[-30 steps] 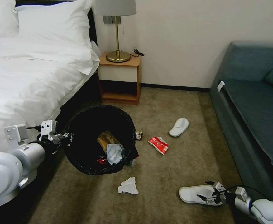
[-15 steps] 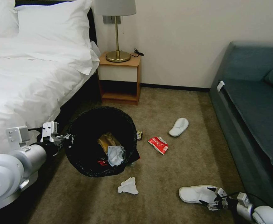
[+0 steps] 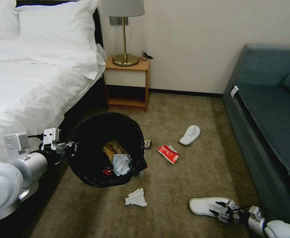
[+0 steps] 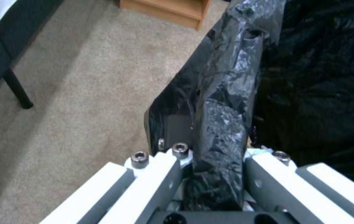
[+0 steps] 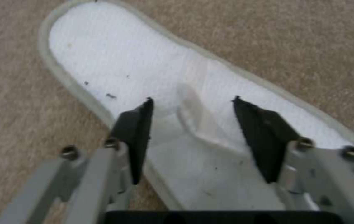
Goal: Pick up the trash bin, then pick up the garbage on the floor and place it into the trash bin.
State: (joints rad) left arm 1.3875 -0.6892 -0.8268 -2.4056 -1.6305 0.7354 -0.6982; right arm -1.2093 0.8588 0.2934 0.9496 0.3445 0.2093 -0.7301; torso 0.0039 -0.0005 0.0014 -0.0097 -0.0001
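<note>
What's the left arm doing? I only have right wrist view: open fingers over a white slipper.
Observer: The left gripper is shut on the trash bin at its rim, with the black liner pinched between the fingers, beside the bed.
Operator: Anything in the bin?
Observer: Yes. A tan paper bag and a blue mask lie inside.
Operator: What else is on the carpet?
Observer: A crumpled tissue, a red wrapper and a second white slipper, all farther out than the right gripper and the near slipper.
</note>
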